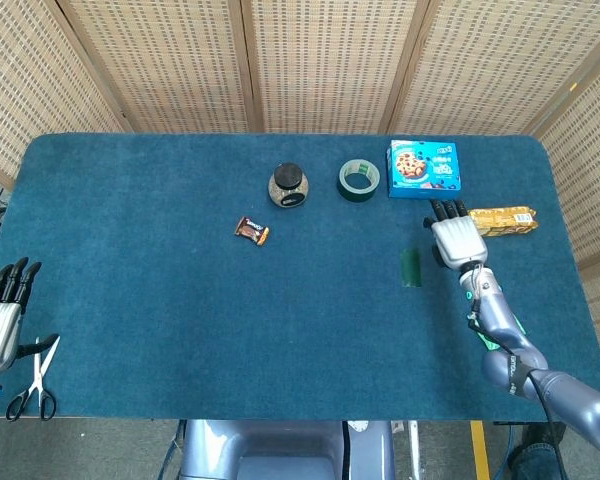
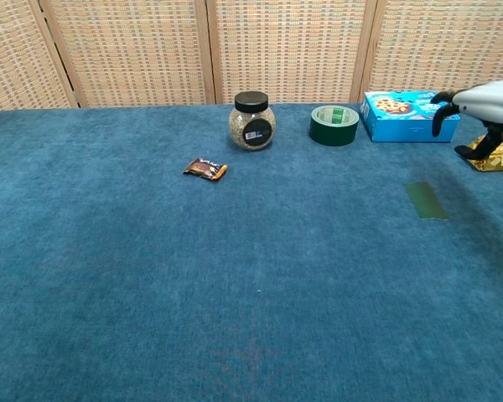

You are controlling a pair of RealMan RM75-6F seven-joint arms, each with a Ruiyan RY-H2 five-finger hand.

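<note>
My right hand point(image 1: 456, 240) hovers over the right part of the blue table point(image 1: 140, 300), open and empty, with its fingers pointing toward the blue biscuit box point(image 1: 423, 168). The chest view shows the same right hand point(image 2: 479, 107) raised above the cloth, in front of the biscuit box point(image 2: 409, 115). A gold snack packet point(image 1: 510, 219) lies just right of the hand, and a flat strip of dark green tape point(image 1: 410, 267) lies just left of it. My left hand point(image 1: 0, 312) is at the table's near left corner, fingers spread, beside scissors point(image 1: 35, 380).
A round jar with a black lid point(image 1: 288, 186) and a green tape roll point(image 1: 359, 180) stand at the back centre. A small brown candy bar point(image 1: 251, 231) lies in front of the jar. Wicker screens close off the back.
</note>
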